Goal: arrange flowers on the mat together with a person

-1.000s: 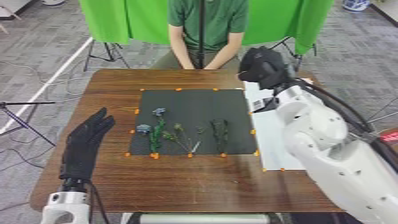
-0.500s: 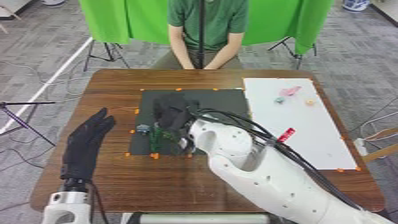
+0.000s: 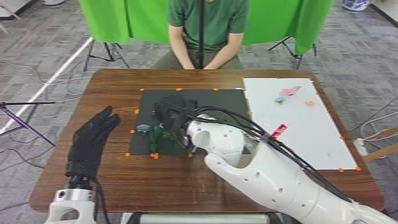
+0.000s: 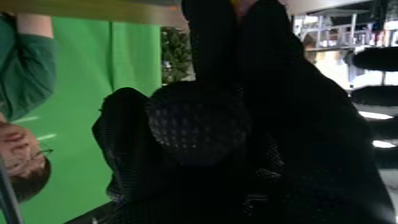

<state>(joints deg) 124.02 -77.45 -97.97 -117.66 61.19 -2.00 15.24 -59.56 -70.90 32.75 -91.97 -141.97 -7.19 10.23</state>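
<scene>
Over the left half of the dark mat (image 3: pixel 226 95) is my right hand (image 3: pixel 173 111) in the head view, with its arm across the mat's near right part. In the right wrist view the fingers and thumb of my right hand (image 4: pixel 200 125) close round a small pink flower (image 4: pixel 244 5), mostly hidden by the glove. A blue flower (image 3: pixel 142 128) and a green stem (image 3: pixel 155 141) lie on the mat's left side; my right hand and arm cover the flowers beside them. My left hand (image 3: pixel 91 142) is left of the mat, its fingers straight.
On the right, a white sheet (image 3: pixel 306 135) holds a pink flower (image 3: pixel 290 91), a teal one (image 3: pixel 280 100) and a pale yellow one (image 3: pixel 310 102). Orange tape pieces line the mat's edges. The right forearm crosses the sheet's near left part.
My right hand has swung left from above the white sheet to over the mat, uncovering the sheet's small flowers. My left hand has shifted slightly to the right.
</scene>
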